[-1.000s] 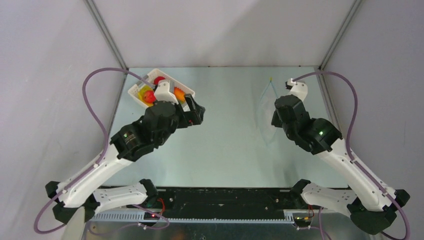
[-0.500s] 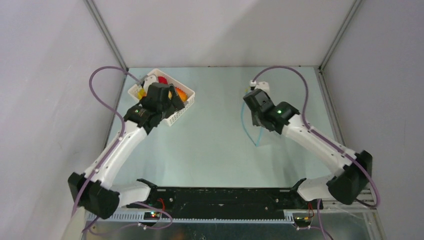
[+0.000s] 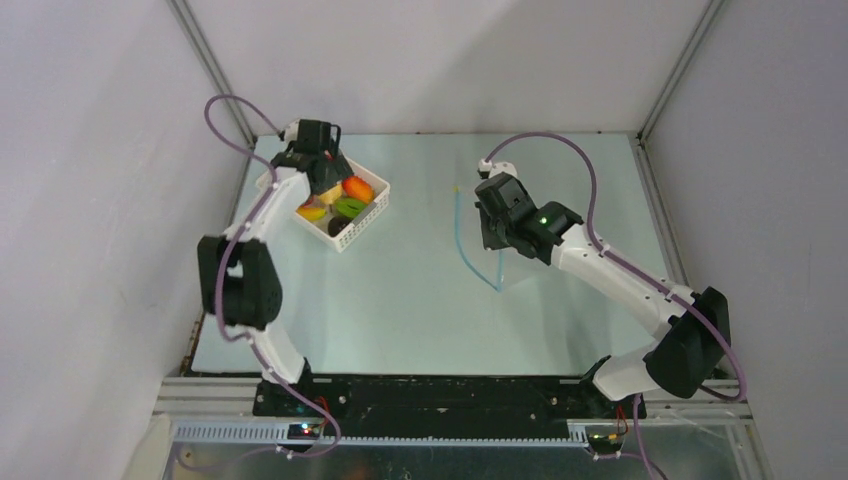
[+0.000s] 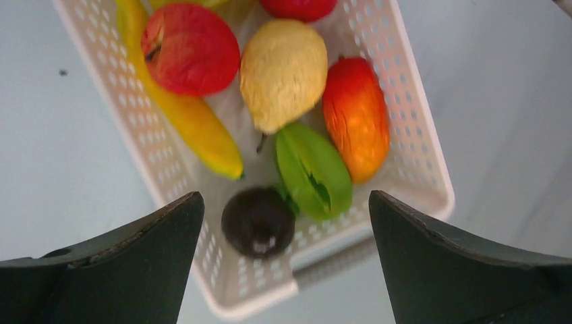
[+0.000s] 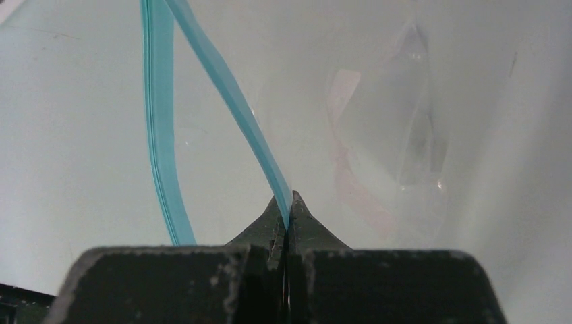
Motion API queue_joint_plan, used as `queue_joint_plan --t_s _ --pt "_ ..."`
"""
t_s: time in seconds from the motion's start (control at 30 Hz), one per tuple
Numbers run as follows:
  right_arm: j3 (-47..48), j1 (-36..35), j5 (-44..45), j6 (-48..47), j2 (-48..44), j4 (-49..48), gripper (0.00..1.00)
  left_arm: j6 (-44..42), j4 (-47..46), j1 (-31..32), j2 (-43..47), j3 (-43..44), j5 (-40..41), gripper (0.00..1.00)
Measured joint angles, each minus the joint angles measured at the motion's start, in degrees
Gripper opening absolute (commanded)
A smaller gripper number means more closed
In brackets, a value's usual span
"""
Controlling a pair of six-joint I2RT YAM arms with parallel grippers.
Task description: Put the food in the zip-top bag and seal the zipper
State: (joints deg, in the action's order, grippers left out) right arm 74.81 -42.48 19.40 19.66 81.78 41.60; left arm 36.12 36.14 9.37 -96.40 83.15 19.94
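- The left gripper (image 4: 284,199) hangs over the white slotted plastic basket (image 4: 421,135). Its two dark fingers are spread wide and hold nothing. I judge it is open like this to come down on one piece.
- The food (image 4: 283,71), small glossy toy fruits and vegetables, all lies in this basket at the far left of the table (image 3: 420,300). The dark purple round fruit (image 4: 258,221) is in the basket's near corner, beside the green piece (image 4: 312,172).
- The right gripper (image 5: 287,206) is pressed together on the thin light blue zipper strip (image 5: 229,101), pinching one lip of the clear crinkly zip-top bag (image 5: 411,121).
- It seems to lift this lip so that the two blue edges stand apart and the mouth is open for filling.
- No food shows in the bag, which is well apart from the basket.
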Motion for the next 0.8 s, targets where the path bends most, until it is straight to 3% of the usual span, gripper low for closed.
queue_joint_plan --t_s 0.27,0.8 --pt "-1.5 -0.1 -3.6 0.2 0.0 -2.9 0.00 -3.3 -1.5 -3.4 -16.3 11.5 -1.9 1.00" --pt "-3.8 -0.1 -4.9 0.2 -0.1 -3.7 0.00 -2.7 -6.4 -6.2 -25.7 15.4 -5.2 0.96"
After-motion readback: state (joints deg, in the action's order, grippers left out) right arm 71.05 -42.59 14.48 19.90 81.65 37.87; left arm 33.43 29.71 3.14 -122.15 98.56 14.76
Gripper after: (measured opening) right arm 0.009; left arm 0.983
